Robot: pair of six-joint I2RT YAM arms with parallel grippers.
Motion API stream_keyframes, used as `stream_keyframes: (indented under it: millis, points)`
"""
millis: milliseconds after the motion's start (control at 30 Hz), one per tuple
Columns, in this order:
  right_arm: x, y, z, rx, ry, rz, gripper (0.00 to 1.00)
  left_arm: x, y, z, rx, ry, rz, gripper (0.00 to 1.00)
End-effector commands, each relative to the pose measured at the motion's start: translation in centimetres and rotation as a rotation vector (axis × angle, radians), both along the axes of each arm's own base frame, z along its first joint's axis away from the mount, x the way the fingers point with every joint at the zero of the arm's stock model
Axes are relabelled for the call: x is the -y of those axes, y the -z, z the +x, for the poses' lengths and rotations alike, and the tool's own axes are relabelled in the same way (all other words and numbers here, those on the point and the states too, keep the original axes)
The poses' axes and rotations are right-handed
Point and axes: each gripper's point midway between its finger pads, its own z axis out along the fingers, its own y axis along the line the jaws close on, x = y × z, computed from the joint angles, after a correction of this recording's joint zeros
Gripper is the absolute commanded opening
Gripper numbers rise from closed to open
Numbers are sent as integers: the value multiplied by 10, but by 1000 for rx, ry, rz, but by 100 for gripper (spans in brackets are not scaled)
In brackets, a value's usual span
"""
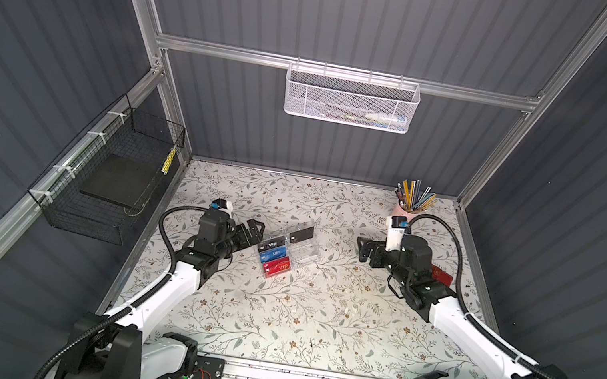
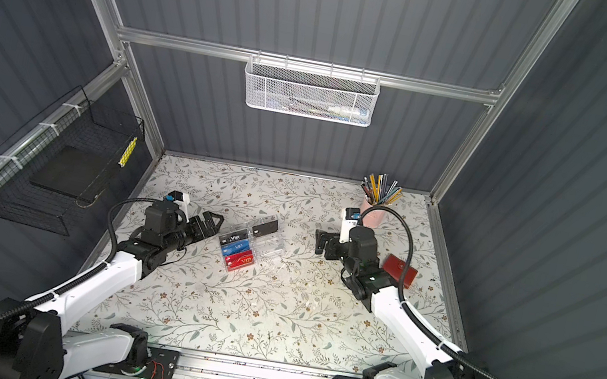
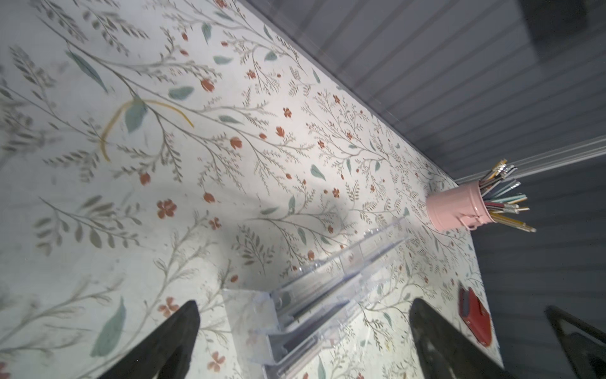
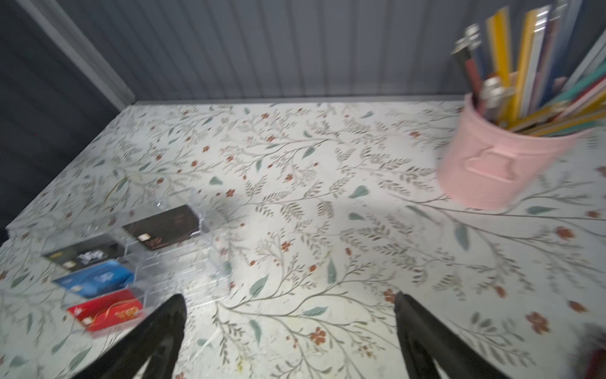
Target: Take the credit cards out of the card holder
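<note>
1. In both top views, the closed red card holder lies flat near the right edge of the table, just beside the right arm. Its long axis slants far-left to near-right. The left gripper and right gripper gape empty, flanking the clear rack.
2. Left wrist view: the holder lies beyond wide-spread jaws.
3. Right wrist view: jaws stand wide; the holder is too blurred to make out.

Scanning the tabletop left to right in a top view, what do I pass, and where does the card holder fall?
left hand → clear acrylic rack → right hand → pink pencil cup → red card holder, last, farthest right.
</note>
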Motion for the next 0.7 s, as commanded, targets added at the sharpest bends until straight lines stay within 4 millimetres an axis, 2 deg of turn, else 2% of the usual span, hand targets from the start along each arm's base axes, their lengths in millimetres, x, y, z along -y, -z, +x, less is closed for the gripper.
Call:
stream_keyframes:
  millis: [0,133,300,433,667]
  points:
    - [-34,16,-12,-81,-150,13,99,16,-9,-10,2,24,-128,100]
    - [-60,31,-10,-131,-220,23,99,14,-4,-20,-12,-6,-174,100]
    - [-86,48,-7,-186,-269,42,99,21,18,-20,-67,13,-205,100]
    - [-103,54,-6,-201,-291,46,99,29,28,-14,-65,31,-250,100]
    - [-127,72,-1,-262,-325,95,99,43,28,7,-46,76,-248,100]
